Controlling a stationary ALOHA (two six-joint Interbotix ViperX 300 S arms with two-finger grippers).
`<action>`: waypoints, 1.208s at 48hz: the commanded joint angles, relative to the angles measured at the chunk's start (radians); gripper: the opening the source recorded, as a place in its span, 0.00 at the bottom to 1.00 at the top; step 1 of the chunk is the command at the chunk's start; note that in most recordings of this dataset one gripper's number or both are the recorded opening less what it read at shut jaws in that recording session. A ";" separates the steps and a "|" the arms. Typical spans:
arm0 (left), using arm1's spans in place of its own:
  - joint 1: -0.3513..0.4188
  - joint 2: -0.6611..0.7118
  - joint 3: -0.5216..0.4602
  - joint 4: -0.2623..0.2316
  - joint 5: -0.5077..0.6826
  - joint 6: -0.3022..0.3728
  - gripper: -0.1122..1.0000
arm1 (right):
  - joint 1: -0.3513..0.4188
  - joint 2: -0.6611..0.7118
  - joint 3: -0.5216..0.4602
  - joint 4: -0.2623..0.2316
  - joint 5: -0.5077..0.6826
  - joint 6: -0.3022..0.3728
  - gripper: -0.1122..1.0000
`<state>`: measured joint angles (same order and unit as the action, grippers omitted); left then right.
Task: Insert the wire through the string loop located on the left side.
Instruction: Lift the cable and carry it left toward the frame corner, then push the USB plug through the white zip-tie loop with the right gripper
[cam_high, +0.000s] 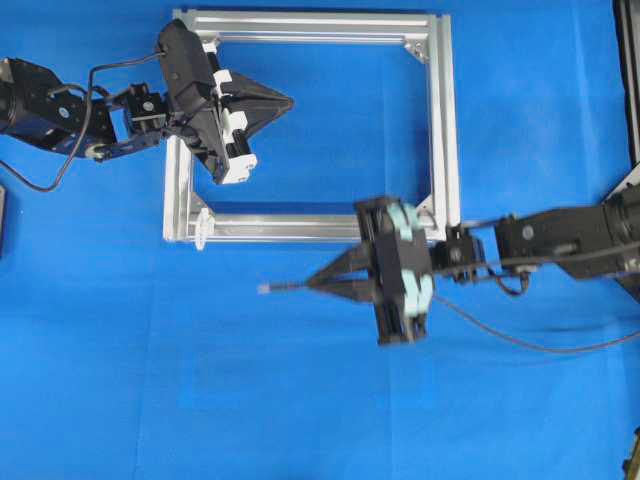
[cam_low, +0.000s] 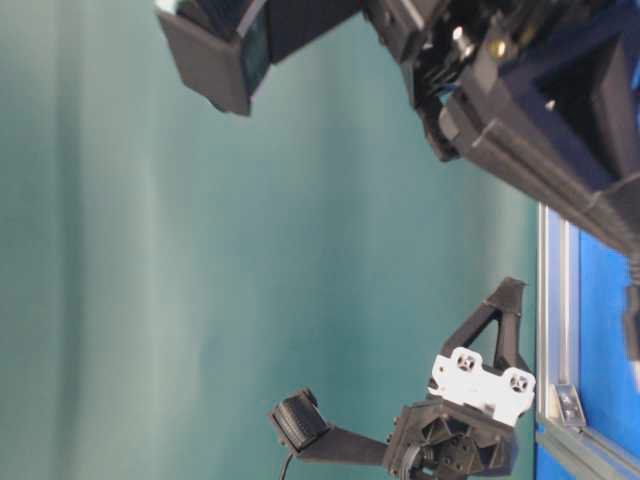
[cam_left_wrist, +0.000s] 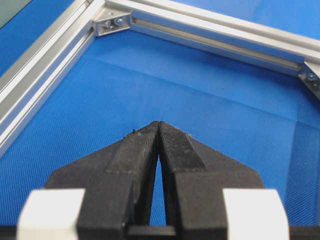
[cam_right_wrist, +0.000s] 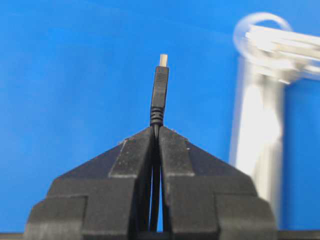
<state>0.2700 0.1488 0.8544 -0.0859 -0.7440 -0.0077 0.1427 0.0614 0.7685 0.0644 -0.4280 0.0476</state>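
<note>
Black right gripper fingers pinch the wire, its plug jutting past them but still short of the blurred string loop on the frame. Left gripper is closed, empty. No writing readable.

- The frame looks like brushed aluminium, silvery with a soft sheen and grooved along its lengths.
- The table cover looks like matt blue cloth with a fine weave, faintly creased.
- The left gripper has matt black plastic fingers, their inner pads finely ribbed, and smooth white plastic blocks behind them.
- The right gripper is the same dull black plastic, slightly grainy.
- The wire has a black moulded plastic plug with a pale metal tip.
- The string loop looks white, too blurred to tell its texture.
</note>
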 joint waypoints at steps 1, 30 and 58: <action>-0.002 -0.035 -0.008 0.003 -0.005 0.000 0.10 | -0.038 -0.038 -0.002 0.000 -0.003 -0.008 0.10; -0.002 -0.035 -0.012 0.002 -0.005 0.000 0.10 | -0.101 -0.029 -0.008 0.000 0.011 -0.028 0.10; -0.002 -0.035 -0.009 0.003 -0.005 -0.002 0.10 | -0.114 0.160 -0.187 0.000 0.015 -0.031 0.10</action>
<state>0.2700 0.1473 0.8529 -0.0859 -0.7440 -0.0077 0.0368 0.2224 0.6197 0.0644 -0.4111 0.0169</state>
